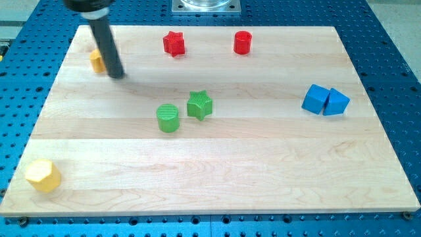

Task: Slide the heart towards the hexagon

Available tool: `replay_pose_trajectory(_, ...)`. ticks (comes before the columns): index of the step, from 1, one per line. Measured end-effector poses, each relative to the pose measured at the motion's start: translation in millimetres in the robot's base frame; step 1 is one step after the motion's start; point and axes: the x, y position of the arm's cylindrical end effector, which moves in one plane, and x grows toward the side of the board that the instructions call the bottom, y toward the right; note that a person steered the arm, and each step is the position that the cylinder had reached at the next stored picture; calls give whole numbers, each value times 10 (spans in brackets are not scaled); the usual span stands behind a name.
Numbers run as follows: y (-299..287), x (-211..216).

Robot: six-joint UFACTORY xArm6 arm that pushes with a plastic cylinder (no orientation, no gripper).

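Note:
The yellow heart (97, 60) lies near the view's top left corner of the wooden board, partly hidden behind my rod. My tip (118, 76) rests on the board just right of and slightly below the heart, touching or nearly touching it. The yellow hexagon (43, 175) sits far away at the view's bottom left corner of the board.
A red star (173, 43) and a red cylinder (243, 42) stand near the top edge. A green cylinder (168, 118) and a green star (199, 105) sit mid-board. Two blue blocks (325, 100) touch each other at the right. The board (263, 164) lies on a blue perforated table.

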Motion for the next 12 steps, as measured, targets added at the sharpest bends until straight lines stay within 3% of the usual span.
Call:
replay_pose_trajectory(2, -228, -645)
replay_pose_trajectory(3, -752, -66)
replay_pose_trajectory(4, -921, 499)
replay_pose_trajectory(6, -594, 1493)
replay_pose_trajectory(7, -979, 1014)
replay_pose_trajectory(8, -1344, 1114)
replay_pose_trajectory(9, -1275, 1624)
replay_pose_trajectory(11, -1359, 1313)
replay_pose_trajectory(12, -1012, 1388)
